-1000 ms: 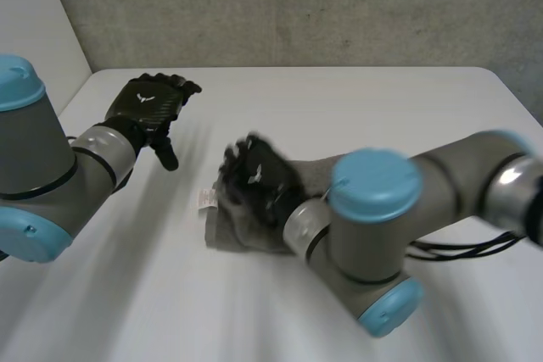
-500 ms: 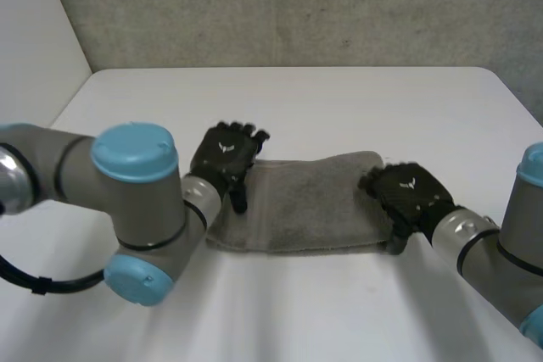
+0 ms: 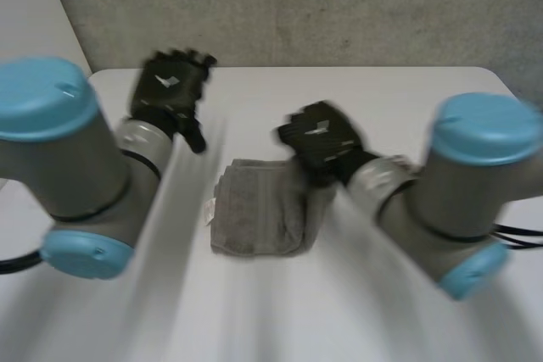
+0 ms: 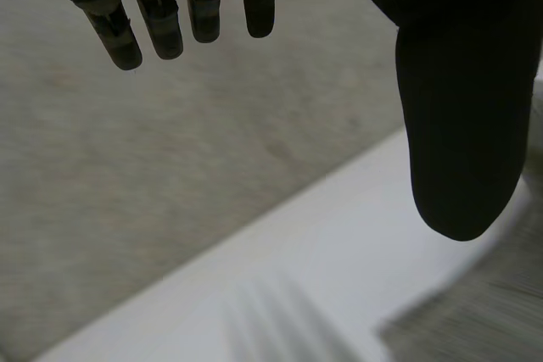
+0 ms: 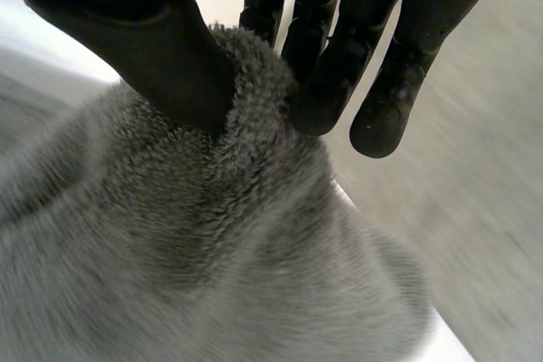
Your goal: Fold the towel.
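Grey towel (image 3: 259,209) is lying folded on the white table (image 3: 280,311). Right hand (image 3: 321,140) is sitting over the towel's far-right corner, thumb and fingers (image 5: 321,95) clamping a raised fold of its pile. Left hand (image 3: 170,91) is hovering beyond the towel's far-left corner, clear of it, fingers (image 4: 157,27) straight and apart, gripping nothing.

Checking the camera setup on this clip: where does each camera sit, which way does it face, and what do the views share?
Head view: between and behind the arms, looking down at the table and towel; both arms, the left hand and right hand show.
Left wrist view: on the left wrist, looking along the open left hand toward the wall.
Right wrist view: on the right wrist, looking along the right hand pinching the towel's edge.
Shared: the towel.
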`<state>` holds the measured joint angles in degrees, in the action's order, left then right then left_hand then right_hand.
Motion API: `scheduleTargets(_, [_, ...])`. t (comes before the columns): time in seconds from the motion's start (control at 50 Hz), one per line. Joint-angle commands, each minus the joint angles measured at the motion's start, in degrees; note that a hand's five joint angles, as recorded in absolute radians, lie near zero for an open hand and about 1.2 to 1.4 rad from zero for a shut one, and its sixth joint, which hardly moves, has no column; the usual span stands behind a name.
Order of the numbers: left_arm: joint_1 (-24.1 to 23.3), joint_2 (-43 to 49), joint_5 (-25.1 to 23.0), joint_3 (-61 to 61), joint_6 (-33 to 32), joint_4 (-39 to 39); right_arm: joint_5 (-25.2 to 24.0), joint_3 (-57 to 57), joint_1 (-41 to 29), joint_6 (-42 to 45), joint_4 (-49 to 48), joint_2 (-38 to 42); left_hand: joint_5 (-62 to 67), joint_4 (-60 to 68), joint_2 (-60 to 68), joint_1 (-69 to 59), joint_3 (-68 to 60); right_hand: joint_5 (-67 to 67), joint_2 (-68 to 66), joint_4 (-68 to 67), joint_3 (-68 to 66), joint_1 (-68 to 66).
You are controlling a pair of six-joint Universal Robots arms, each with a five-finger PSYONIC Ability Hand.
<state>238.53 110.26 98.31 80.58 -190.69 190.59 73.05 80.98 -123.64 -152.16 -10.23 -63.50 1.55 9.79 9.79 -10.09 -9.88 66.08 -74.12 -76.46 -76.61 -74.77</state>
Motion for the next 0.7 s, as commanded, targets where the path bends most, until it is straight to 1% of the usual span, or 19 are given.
scheduleTargets(0.02, [5.36, -6.54, 2.07, 3.08, 0.32, 0.48, -0.98, -13.02, -12.23, 10.98, 4.32, 15.48, -1.17, 0.59, 0.59, -0.29, -0.50, 3.92, -5.88, -3.54, -3.39, -5.23])
scheduleTargets(0.04, [5.37, -6.55, 2.07, 3.09, 0.32, 0.48, -1.07, -14.61, -13.64, 13.88, 5.82, 18.56, -1.17, 0.59, 0.59, -0.29, -0.50, 3.92, -5.88, -3.54, -3.39, -5.23])
scheduleTargets(0.12, [5.72, -6.72, 1.89, 4.49, 0.67, 0.48, 0.16, -15.50, -15.14, 17.95, 7.41, 21.84, -1.17, 0.59, 0.59, -0.29, -0.50, 3.92, -5.88, -3.54, -3.39, -5.23])
scheduleTargets(0.14, [5.72, -6.72, 1.89, 4.50, 0.67, 0.48, 0.51, -14.81, -14.97, 17.69, 7.07, 21.41, -1.17, 0.59, 0.59, -0.29, -0.50, -5.68, 3.72, 6.06, 6.21, 4.37])
scheduleTargets(0.16, [5.46, -6.55, 1.89, 4.84, 1.11, 0.48, 1.47, -13.84, -14.53, 16.30, 5.84, 20.01, -1.17, 0.59, 0.59, -0.29, -0.50, -26.09, 24.13, 26.47, 26.62, 24.78])
scheduleTargets(0.18, [5.28, -6.11, 1.80, 4.93, 1.72, 0.57, 1.48, -13.83, -14.53, 16.28, 5.83, 20.00, -1.17, 0.59, 0.59, -0.29, -0.50, -26.29, 24.34, 26.68, 26.83, 24.99])
scheduleTargets(0.2, [5.28, -6.11, 1.80, 4.94, 1.73, 0.57, 2.35, -12.27, -14.01, 13.59, 3.66, 16.60, -1.17, 0.59, 0.59, -0.29, -0.50, -50.11, 48.15, 50.49, 50.64, 48.80])
scheduleTargets(0.22, [5.10, -6.02, 1.71, 4.94, 2.33, 0.57, 2.36, -12.25, -14.00, 13.56, 3.64, 16.57, -1.17, 0.59, 0.59, -0.29, -0.50, -50.35, 48.39, 50.73, 50.88, 49.04])
scheduleTargets(0.24, [5.01, -5.76, 1.71, 4.76, 2.95, 0.57, 2.71, -9.99, -13.31, 9.99, 0.94, 11.87, -1.17, 0.59, 0.59, -0.29, -0.50, -66.08, 64.12, 66.46, 66.61, 64.77])
scheduleTargets(0.26, [5.01, -5.76, 1.71, 4.76, 2.96, 0.57, 2.71, -7.18, -11.99, 5.78, -1.70, 6.95, -1.17, 0.59, 0.59, -0.29, -0.50, -66.08, 64.12, 66.46, 66.61, 64.77])
scheduleTargets(0.28, [4.93, -5.24, 1.71, 4.41, 3.65, 0.74, 2.71, -7.16, -11.98, 5.74, -1.73, 6.90, -1.17, 0.59, 0.59, -0.29, -0.50, -66.08, 64.12, 66.46, 66.61, 64.77])
scheduleTargets(0.32, [4.84, -4.27, 1.54, 4.06, 4.44, 1.18, 2.71, -2.34, -8.92, -2.66, -5.58, 0.51, -1.17, 0.59, 0.59, -0.29, -0.50, -66.08, 64.12, 66.46, 66.61, 64.77])
scheduleTargets(0.34, [4.49, -3.22, 1.28, 3.71, 5.32, 1.88, 2.71, -2.32, -8.90, -2.70, -5.59, 0.48, -1.17, 0.59, 0.59, -0.29, -0.50, -66.08, 64.12, 66.46, 66.61, 64.77])
scheduleTargets(0.42, [2.90, -1.80, 0.57, 2.91, 7.00, 3.38, 3.06, 1.54, -5.57, -13.57, -6.65, -5.22, -1.17, 0.59, 0.59, -0.29, -0.50, -66.08, 64.12, 66.46, 66.61, 64.77])
scheduleTargets(0.46, [2.29, -1.19, 0.40, 2.74, 7.88, 4.00, 3.24, 2.24, -4.08, -15.95, -6.13, -6.01, -1.17, 0.59, 0.59, -0.29, -0.50, -66.08, 64.12, 66.46, 66.61, 64.77])
scheduleTargets(0.54, [1.06, 2.14, -0.74, 1.69, 10.16, 4.96, 3.50, 2.34, -1.08, -18.17, -2.25, -5.84, -1.17, 0.59, 0.59, -0.29, -0.50, -66.08, 64.12, 66.46, 66.61, 64.77])
scheduleTargets(0.6, [-0.17, 5.39, -3.11, 0.37, 11.39, 4.53, 3.68, 0.58, 0.68, -18.96, 2.93, -2.51, -1.17, 0.59, 0.59, -0.29, -0.50, -66.08, 64.12, 66.46, 66.61, 64.77])
scheduleTargets(0.64, [-0.69, 7.14, -4.60, 0.02, 11.92, 4.44, 3.85, -2.48, 0.85, -19.49, 6.17, 3.71, -1.17, 0.59, 0.59, -0.29, -0.50, -66.08, 64.12, 66.46, 66.61, 64.77])
scheduleTargets(0.7, [-1.23, 10.50, -6.72, 0.01, 12.45, 4.26, 4.12, -5.21, 0.85, -20.27, 7.76, 8.63, -1.00, 0.76, 0.76, -0.46, -0.67, -66.08, 64.12, 66.46, 66.61, 64.77])
